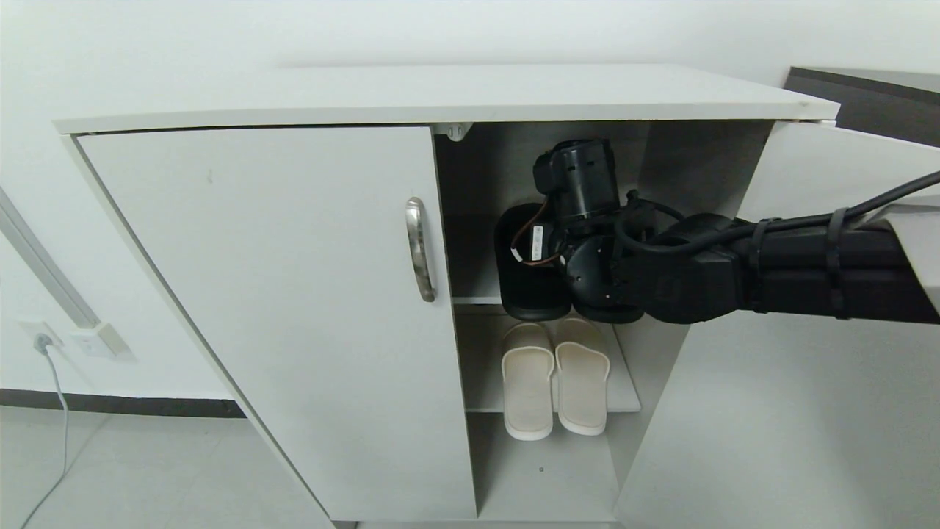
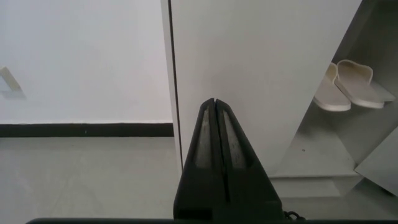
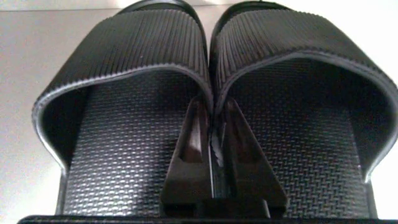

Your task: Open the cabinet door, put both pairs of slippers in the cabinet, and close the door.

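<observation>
"So, how far are you with the slippers?"

"Nearly there, I think. The cabinet (image 1: 440, 92) has its right door (image 1: 808, 169) open. The white slippers (image 1: 554, 378) lie side by side on the lower shelf (image 1: 624, 397). The black slippers (image 1: 525, 294) are at the upper shelf (image 1: 474, 300). My right hand (image 3: 215, 106) is clenched on their inner edges, pinching the two together. I cannot tell if they rest on the shelf yet."

"And your other hand?"

"My left hand (image 2: 214, 102) is squeezed shut with nothing in it, low down by the closed left door (image 1: 279, 294)."

"What is left?"

"Three things, I think: let go of the black pair, pull my arm out, push the door shut."
</observation>
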`<state>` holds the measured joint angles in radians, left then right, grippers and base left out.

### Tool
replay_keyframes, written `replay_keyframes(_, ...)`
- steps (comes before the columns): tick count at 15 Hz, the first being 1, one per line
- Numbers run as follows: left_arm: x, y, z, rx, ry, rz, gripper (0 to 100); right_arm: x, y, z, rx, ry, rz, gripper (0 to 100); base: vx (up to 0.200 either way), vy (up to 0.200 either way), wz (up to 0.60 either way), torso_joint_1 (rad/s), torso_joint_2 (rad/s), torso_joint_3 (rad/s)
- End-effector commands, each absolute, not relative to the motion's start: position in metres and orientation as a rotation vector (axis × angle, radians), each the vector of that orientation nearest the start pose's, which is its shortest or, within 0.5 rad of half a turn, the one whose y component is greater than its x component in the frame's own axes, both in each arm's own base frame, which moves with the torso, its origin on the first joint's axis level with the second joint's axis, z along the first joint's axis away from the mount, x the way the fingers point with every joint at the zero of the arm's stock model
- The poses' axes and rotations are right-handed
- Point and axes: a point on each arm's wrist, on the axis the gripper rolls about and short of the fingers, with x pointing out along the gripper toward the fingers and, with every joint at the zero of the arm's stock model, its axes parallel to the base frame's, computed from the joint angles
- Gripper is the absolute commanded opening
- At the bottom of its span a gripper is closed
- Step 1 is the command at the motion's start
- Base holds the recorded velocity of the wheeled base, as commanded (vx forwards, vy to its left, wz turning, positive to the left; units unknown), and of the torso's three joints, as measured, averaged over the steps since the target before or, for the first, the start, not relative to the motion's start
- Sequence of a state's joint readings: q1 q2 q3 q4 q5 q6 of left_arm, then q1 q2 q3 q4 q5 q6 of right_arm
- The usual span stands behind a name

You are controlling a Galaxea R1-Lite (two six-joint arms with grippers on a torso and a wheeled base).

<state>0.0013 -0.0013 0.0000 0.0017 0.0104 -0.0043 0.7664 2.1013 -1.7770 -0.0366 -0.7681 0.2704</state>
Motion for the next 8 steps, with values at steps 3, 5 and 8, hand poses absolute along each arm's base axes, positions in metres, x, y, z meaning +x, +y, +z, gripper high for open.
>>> replay_keyframes(3, -0.0228, 0.0002, 0.0753, -0.005, 0.002, 0.012, 0, 0.3342, 0.2892, 0.2423, 0.071, 0.205, -0.045, 0, 0.0, 0.0, 0.0, 0.0, 0.0, 0.0)
replay_keyframes(5, -0.0228, 0.0002, 0.0753, -0.005, 0.002, 0.012, 0, 0.3344, 0.2894, 0.2412, 0.069, 0.207, -0.045, 0, 0.0, 0.0, 0.0, 0.0, 0.0, 0.0)
replay_keyframes(8, -0.0228, 0.0002, 0.0753, -0.005, 0.002, 0.012, 0, 0.3344, 0.2894, 0.2409, 0.07, 0.207, -0.045, 0, 0.0, 0.0, 0.0, 0.0, 0.0, 0.0)
